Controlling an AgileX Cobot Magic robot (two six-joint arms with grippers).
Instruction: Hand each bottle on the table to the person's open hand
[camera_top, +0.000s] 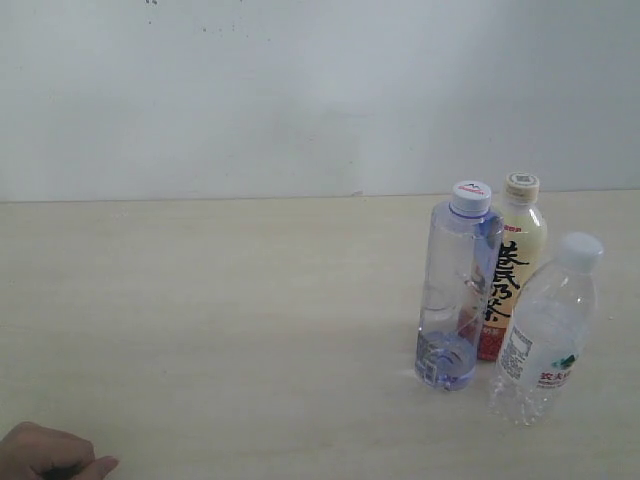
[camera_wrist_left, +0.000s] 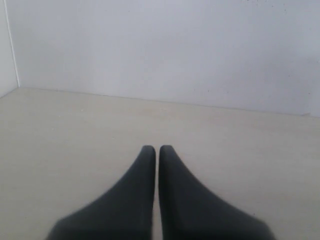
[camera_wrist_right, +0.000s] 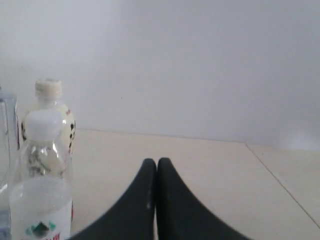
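Three bottles stand upright, close together, at the right of the table (camera_top: 220, 300). The tall bluish bottle (camera_top: 458, 290) has a white cap. Behind it stands the cream-and-red tea bottle (camera_top: 512, 262), and the clear ribbed bottle (camera_top: 545, 335) is nearest the front. A person's hand (camera_top: 50, 453) rests at the front left corner; no sleeve shows. Neither gripper shows in the exterior view. My left gripper (camera_wrist_left: 156, 148) is shut and empty over bare tabletop. My right gripper (camera_wrist_right: 156, 161) is shut and empty, with the ribbed bottle (camera_wrist_right: 42, 195) and tea bottle (camera_wrist_right: 50, 107) off to one side.
A plain white wall (camera_top: 300, 90) runs along the table's far edge. In the right wrist view a seam or table edge (camera_wrist_right: 282, 185) runs diagonally beside the gripper. A sliver of the bluish bottle (camera_wrist_right: 6, 135) shows at that frame's border.
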